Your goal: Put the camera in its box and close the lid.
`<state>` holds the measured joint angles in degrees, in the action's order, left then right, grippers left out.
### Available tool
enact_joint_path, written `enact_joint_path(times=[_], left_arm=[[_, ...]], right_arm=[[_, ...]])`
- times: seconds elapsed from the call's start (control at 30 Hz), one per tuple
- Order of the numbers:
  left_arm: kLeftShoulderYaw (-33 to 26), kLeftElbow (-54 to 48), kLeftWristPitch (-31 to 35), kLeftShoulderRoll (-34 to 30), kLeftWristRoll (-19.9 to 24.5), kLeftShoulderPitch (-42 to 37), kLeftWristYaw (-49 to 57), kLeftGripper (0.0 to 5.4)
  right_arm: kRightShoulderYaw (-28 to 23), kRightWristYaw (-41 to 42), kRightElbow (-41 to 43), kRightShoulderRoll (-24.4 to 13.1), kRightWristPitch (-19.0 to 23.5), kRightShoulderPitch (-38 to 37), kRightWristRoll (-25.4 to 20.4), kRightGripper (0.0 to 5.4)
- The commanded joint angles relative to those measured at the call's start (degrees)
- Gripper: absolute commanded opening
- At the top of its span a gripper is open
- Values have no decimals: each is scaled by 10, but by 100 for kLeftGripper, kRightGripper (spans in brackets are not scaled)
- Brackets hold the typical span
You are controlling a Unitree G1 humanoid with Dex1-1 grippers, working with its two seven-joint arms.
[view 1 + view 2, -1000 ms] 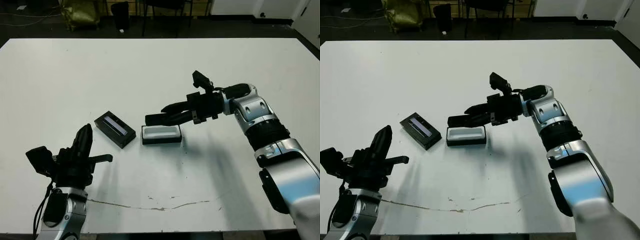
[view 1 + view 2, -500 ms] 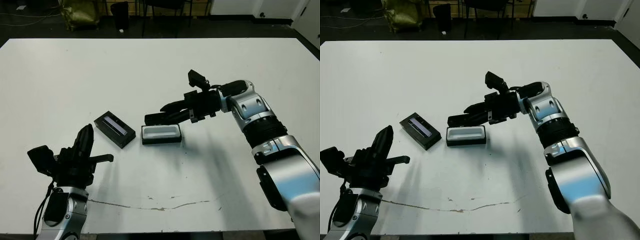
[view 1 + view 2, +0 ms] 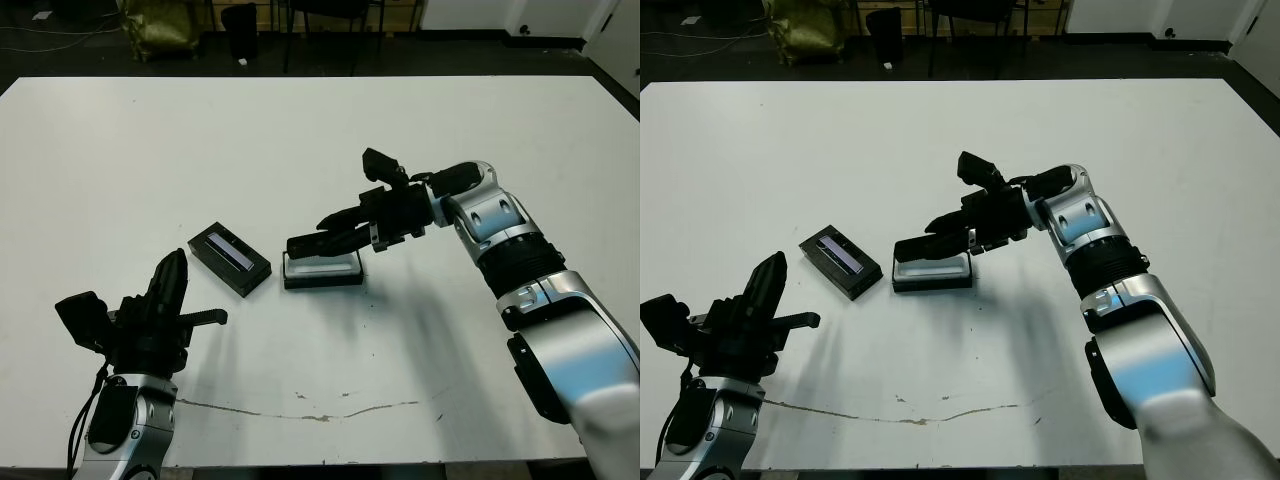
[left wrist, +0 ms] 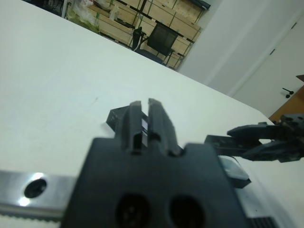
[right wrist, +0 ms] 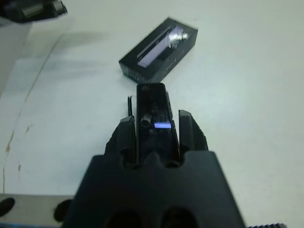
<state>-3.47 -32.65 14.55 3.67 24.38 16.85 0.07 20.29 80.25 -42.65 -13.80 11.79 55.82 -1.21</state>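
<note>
Over the last second the right end effector (image 3: 325, 232), clamped on the camera (image 3: 318, 243), has shifted toward the robot's left and lowered. The camera now hangs directly over the box (image 3: 322, 270), partly covering its white lining.

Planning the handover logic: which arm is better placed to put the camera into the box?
The right. Its gripper already holds the camera between its fingers, just above the open box. The left gripper is empty, at the near table edge, well away from the box.
</note>
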Motion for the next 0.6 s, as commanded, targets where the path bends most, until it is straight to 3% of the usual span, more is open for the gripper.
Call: enact_joint_path(times=[0.03, 0.6], left_arm=[[-3, 7, 1, -3, -2, 8, -1, 0], [1, 1, 9, -1, 0, 12, 4, 0]], right_arm=[[14, 3, -1, 4, 14, 6, 14, 72], [35, 4, 0, 10, 10, -6, 35, 72]])
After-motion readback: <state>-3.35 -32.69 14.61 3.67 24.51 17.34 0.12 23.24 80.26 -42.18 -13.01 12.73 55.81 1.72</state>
